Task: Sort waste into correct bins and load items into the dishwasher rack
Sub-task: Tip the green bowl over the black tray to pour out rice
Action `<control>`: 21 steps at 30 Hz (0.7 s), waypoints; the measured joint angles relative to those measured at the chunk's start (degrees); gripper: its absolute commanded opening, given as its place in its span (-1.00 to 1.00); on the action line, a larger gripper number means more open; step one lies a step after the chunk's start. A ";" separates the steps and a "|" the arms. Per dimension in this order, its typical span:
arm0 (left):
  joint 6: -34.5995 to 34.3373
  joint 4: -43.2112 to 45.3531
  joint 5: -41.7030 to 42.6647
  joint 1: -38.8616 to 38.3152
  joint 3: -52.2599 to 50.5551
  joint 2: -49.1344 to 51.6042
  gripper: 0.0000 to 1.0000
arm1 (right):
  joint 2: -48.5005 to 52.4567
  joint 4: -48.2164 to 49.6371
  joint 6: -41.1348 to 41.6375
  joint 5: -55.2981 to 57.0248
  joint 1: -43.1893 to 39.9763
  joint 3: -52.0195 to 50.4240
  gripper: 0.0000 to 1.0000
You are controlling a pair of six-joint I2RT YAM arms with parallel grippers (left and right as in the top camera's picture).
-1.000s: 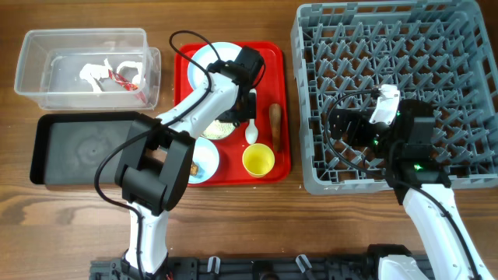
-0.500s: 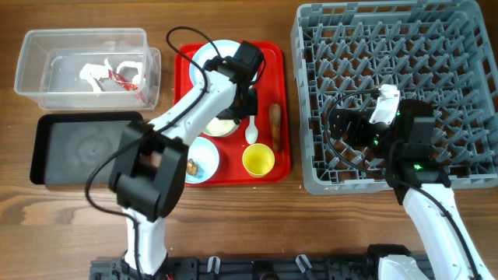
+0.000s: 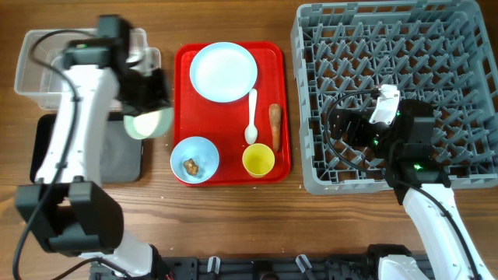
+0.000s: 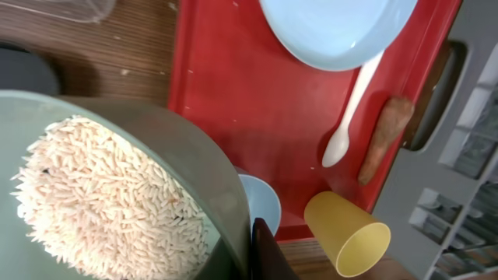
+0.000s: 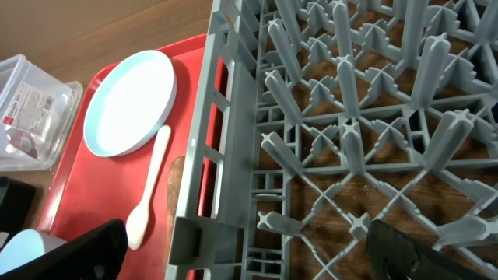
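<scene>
My left gripper (image 3: 148,103) is shut on the rim of the pale mint bowl (image 3: 149,123), which is held above the right end of the black tray (image 3: 85,152). In the left wrist view the bowl (image 4: 194,155) is full of white rice grains (image 4: 101,194), with one dark finger (image 4: 261,250) against its rim. On the red tray (image 3: 233,175) lie the light blue plate (image 3: 223,71), white spoon (image 3: 251,118), carrot-like stick (image 3: 275,127), yellow cup (image 3: 257,160) and a light blue bowl (image 3: 194,158) holding a brown lump (image 3: 191,165). My right gripper (image 3: 352,128) hangs open over the grey dishwasher rack (image 3: 436,31), nothing between its fingers.
The clear tub (image 3: 43,66) sits at the back left, partly hidden by my left arm; the right wrist view shows a red wrapper (image 5: 27,117) inside it. The rack's near wall (image 5: 198,194) stands between my right gripper (image 5: 245,253) and the red tray.
My left arm has swung from the red tray to the left, carrying the mint bowl of rice to the black tray's right end. The right arm has not moved.
</scene>
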 measured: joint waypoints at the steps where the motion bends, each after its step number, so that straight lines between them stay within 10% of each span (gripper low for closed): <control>1: 1.14 0.81 1.20 2.34 -0.72 -0.02 -0.92 | 0.00 0.00 0.00 0.00 0.00 0.00 0.99; 11: 4.39 18.51 19.82 31.23 -18.43 -0.09 -0.92 | 0.00 -0.07 0.00 0.00 0.00 0.00 1.00; 21: 6.05 26.38 41.97 42.97 -27.43 -0.11 -0.92 | 0.00 -0.07 0.00 0.00 0.00 0.00 0.99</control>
